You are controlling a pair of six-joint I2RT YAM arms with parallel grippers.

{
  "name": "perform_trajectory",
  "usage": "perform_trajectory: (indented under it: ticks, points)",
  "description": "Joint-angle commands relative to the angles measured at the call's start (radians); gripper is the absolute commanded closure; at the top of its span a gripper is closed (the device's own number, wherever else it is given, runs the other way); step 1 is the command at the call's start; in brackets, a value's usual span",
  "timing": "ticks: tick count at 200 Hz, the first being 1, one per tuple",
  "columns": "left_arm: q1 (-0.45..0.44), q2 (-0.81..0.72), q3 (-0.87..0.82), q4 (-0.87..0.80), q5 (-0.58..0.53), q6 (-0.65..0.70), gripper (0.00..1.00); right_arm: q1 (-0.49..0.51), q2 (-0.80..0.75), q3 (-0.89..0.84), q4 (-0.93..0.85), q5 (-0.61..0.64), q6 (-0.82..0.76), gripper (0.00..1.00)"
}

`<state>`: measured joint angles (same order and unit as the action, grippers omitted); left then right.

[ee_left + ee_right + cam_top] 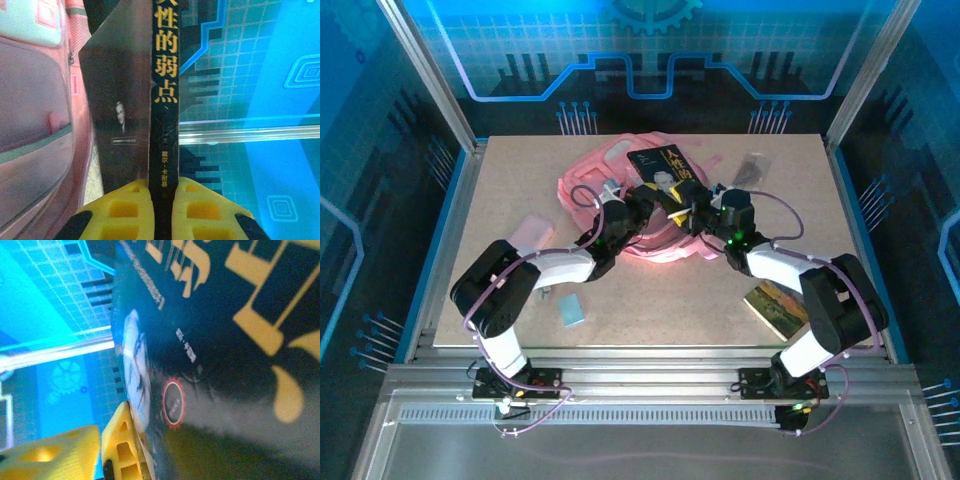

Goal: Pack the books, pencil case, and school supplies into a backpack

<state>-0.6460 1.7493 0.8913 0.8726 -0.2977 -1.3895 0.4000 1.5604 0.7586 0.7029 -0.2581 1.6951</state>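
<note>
A black book (665, 163) with yellow characters is held up over the pink backpack (605, 185) at the table's back middle. My left gripper (162, 192) is shut on its spine, and the backpack's pockets (35, 125) show to the left of it. My right gripper (703, 203) is at the book's right side. One yellow finger (125, 440) lies against the edge of the cover (215, 340); the other jaw is in view. The pink pencil case (532, 233) lies left of the backpack. A pale blue flat piece (572, 308) and the landscape book (775, 305) lie near the front.
A small dark grey packet (752, 168) lies at the back right of the table. Aluminium frame posts and blue patterned walls (650, 60) close in the table on three sides. Both arms reach inward and meet over the backpack.
</note>
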Motion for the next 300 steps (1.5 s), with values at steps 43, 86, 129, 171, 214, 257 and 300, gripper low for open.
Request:
perform_trajectory:
  ticks: [43, 86, 129, 171, 214, 257, 300]
  points:
    - [-0.027, -0.099, -0.014, 0.007, 0.054, 0.116, 0.87, -0.05, -0.062, 0.085, -0.051, 0.022, -0.185, 0.95]
    - [0.006, -0.206, 0.012, -0.283, 0.147, 0.461, 0.38, -0.167, -0.116, 0.199, -0.416, -0.103, -0.472, 1.0]
    - [0.02, -0.198, 0.191, -0.723, 0.191, 0.817, 0.32, -0.295, -0.183, 0.228, -0.666, -0.154, -0.746, 1.0]
    - [0.02, -0.029, 0.414, -1.025, 0.297, 1.02, 0.29, -0.39, -0.235, 0.327, -0.968, -0.148, -0.999, 1.0]
    - [0.012, 0.165, 0.642, -1.312, 0.265, 1.163, 0.26, -0.445, -0.307, 0.354, -1.142, -0.079, -1.162, 1.0]
    - [-0.021, 0.291, 0.766, -1.456, 0.121, 1.285, 0.23, -0.481, -0.38, 0.295, -1.213, -0.007, -1.23, 1.0]
    - [-0.022, 0.414, 0.866, -1.54, 0.082, 1.345, 0.22, -0.506, -0.453, 0.221, -1.18, -0.06, -1.238, 1.0]
